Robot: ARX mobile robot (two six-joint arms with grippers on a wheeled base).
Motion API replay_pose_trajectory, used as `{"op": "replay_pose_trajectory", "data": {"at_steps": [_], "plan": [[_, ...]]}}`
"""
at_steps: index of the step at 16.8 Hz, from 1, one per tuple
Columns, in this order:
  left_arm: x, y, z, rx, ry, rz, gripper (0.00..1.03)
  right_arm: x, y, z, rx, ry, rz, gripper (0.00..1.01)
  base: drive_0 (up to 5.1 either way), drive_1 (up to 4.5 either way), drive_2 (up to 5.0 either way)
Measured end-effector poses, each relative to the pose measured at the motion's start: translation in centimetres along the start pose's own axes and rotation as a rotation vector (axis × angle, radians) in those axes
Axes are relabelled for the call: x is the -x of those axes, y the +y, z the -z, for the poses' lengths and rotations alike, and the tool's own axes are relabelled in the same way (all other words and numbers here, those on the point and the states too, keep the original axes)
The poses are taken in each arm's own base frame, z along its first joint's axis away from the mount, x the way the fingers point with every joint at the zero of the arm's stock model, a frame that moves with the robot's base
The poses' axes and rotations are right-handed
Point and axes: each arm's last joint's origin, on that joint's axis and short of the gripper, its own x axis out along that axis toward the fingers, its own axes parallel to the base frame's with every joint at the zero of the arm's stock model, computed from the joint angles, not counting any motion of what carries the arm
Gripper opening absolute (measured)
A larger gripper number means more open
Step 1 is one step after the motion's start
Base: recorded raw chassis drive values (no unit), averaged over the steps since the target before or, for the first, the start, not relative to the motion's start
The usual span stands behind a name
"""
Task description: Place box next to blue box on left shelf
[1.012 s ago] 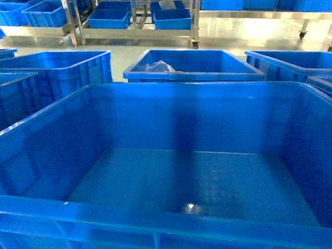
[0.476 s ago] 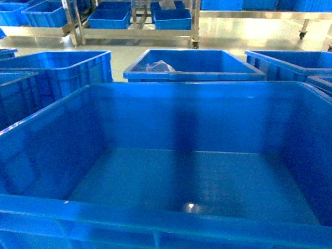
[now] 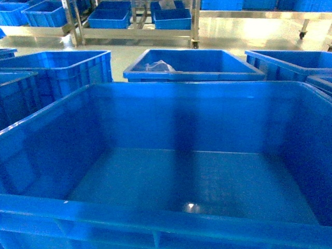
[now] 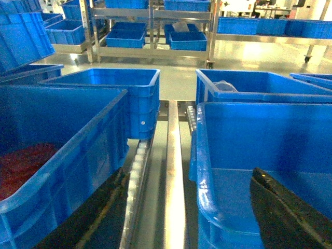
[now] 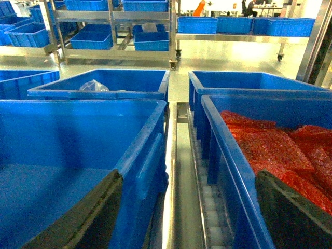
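Observation:
The box [image 3: 171, 220] is a large, empty, bright blue crate that fills the near part of the head view. My left gripper [image 4: 181, 218] is open and straddles the box's left wall [image 4: 199, 155]. One of its fingers [image 4: 285, 212] is inside the box and the other is outside, over the roller rail. My right gripper [image 5: 187, 218] is open too, with one finger [image 5: 78, 218] inside the box [image 5: 67, 135] and the other over the neighbouring crate. Far back, metal shelves [image 3: 78, 23] hold blue boxes [image 3: 109, 18]. I cannot tell which of them is the blue box of the task.
Blue crates stand close on both sides: one with red contents on the right [image 5: 270, 150] and one on the left [image 4: 62, 135]. More crates sit just behind [image 3: 192, 65], one holding a plastic bag. Roller rails [image 4: 174, 171] run between the rows.

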Motion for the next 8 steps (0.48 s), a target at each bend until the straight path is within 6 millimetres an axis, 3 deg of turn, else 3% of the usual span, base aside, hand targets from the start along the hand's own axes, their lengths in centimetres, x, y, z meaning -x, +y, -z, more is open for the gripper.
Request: {"op": "replay_pose_trajectory", "data": {"at_steps": [2, 4, 8], "plan": [[0.0, 0.0, 0.0, 0.0, 0.0, 0.0, 0.93, 0.0, 0.0, 0.0, 0.0, 0.0, 0.0, 0.99, 0.0, 0.0, 0.0], [0.0, 0.0, 0.0, -0.001, 0.0, 0.0, 1.0, 0.0, 0.0, 0.0, 0.0, 0.0, 0.0, 0.99, 0.0, 0.0, 0.0], [0.0, 0.0, 0.0, -0.002, 0.0, 0.0, 0.98, 0.0, 0.0, 0.0, 0.0, 0.0, 0.0, 0.98, 0.0, 0.0, 0.0]]}}
